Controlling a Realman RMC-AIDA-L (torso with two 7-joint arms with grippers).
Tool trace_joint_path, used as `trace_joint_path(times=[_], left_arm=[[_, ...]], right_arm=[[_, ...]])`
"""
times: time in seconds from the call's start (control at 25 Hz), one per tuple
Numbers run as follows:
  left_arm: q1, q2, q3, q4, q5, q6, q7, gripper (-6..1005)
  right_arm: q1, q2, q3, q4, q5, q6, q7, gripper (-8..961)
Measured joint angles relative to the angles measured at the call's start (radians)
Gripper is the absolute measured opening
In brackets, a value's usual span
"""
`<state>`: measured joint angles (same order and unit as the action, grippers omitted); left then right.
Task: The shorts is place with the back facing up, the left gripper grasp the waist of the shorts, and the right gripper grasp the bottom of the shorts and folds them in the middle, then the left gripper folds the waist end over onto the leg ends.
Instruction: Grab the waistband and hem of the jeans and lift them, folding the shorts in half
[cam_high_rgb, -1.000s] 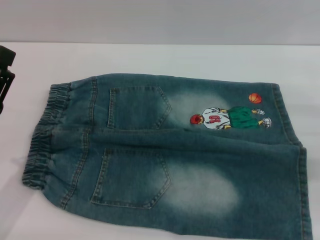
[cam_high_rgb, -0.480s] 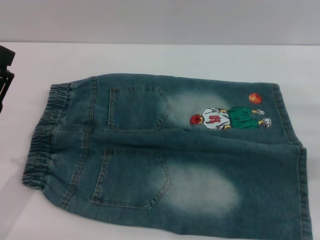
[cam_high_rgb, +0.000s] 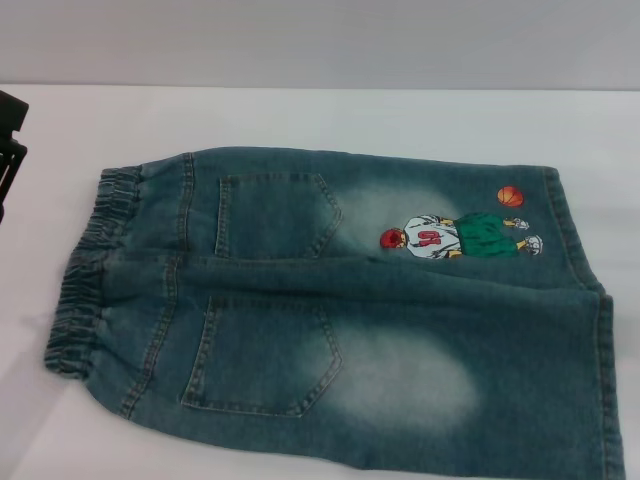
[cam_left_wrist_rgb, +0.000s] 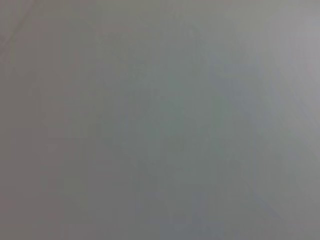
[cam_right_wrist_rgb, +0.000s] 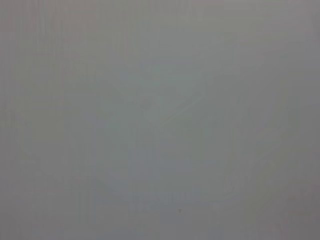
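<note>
The shorts (cam_high_rgb: 340, 310) are lying flat, pockets up, on the white table (cam_high_rgb: 300, 115). My left gripper (cam_high_rgb: 10, 150) is waiting beside the waist (cam_high_rgb: 85, 280), its fingers unclear. I am judging denim soft, floppy; gathered elastic offers grip.

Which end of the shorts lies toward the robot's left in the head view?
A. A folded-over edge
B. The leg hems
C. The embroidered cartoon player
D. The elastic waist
D: the puckered waist sits at the left end of the shorts.
</note>
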<state>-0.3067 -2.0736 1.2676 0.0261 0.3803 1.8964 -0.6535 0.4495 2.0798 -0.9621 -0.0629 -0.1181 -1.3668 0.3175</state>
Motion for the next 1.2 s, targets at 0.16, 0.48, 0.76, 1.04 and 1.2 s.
trace_joint_path(times=[0.16,0.48,0.76,1.04,1.2], left_arm=[[0.000,0.000,0.000,0.001,0.000,-0.002,0.000,757],[0.000,0.001,-0.001,0.001,0.000,0.000,0.000,757],[0.003,0.002,-0.001,0.000,0.000,0.001,0.000,757],[0.003,0.002,-0.002,0.000,0.000,0.001,0.000,756],[0.003,0.002,-0.002,0.000,0.000,0.001,0.000,756]], right_arm=[[0.000,0.000,0.000,0.000,0.000,0.000,0.000,554],[0.000,0.000,0.000,0.002,0.000,0.000,0.000,553],[0.000,0.000,0.000,0.002,0.000,0.000,0.000,553],[0.000,0.000,0.000,0.002,0.000,0.000,0.000,553],[0.000,0.000,0.000,0.002,0.000,0.000,0.000,552]])
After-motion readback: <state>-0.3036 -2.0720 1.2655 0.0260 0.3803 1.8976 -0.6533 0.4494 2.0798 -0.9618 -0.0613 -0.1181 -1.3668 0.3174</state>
